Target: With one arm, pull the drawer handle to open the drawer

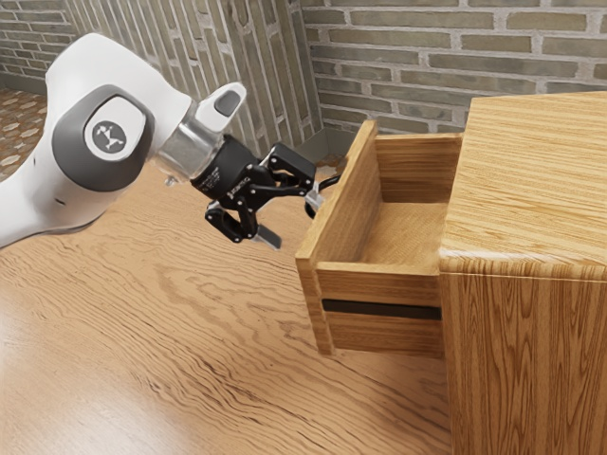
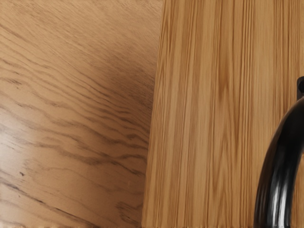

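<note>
The wooden drawer (image 1: 346,204) stands pulled well out of the cabinet (image 1: 531,237), and its bare inside (image 1: 403,232) shows. A black curved handle (image 1: 331,179) sits on the drawer's front panel. My black gripper (image 1: 291,220) is just in front of that panel, at the handle, with its fingers spread open. One fingertip (image 1: 314,201) is close to the handle; I cannot tell whether it touches. In the wrist view the drawer front (image 2: 213,114) is close up, with the glossy handle (image 2: 278,180) beside the hand.
The cabinet stands on a broad wooden surface (image 1: 171,332) that stretches toward the exterior view's left and front. A brick wall (image 1: 427,47) runs behind. The drawer's side rail (image 1: 379,309) shows as a dark strip.
</note>
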Available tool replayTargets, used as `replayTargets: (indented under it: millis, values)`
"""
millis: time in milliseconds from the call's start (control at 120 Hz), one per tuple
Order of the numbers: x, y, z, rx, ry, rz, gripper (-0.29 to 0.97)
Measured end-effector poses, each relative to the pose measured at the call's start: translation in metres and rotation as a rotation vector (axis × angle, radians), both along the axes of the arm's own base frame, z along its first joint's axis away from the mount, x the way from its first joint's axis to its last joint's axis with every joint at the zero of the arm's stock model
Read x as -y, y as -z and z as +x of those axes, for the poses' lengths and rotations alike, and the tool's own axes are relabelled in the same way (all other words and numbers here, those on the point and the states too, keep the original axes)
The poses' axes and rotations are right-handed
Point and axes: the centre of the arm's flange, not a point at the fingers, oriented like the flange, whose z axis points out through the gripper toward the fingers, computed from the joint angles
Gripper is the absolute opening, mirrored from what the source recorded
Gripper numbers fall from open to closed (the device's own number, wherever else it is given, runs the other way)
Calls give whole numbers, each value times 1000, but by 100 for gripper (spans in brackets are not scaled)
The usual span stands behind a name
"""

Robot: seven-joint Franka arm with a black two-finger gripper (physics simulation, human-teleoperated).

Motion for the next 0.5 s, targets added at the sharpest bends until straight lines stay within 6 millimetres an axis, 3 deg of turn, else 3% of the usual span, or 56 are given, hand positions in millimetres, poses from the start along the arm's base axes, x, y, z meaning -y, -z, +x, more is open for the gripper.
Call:
replayTargets:
  millis: [500]
  values:
    - [-36,-3,-25,1,-42,1,68]
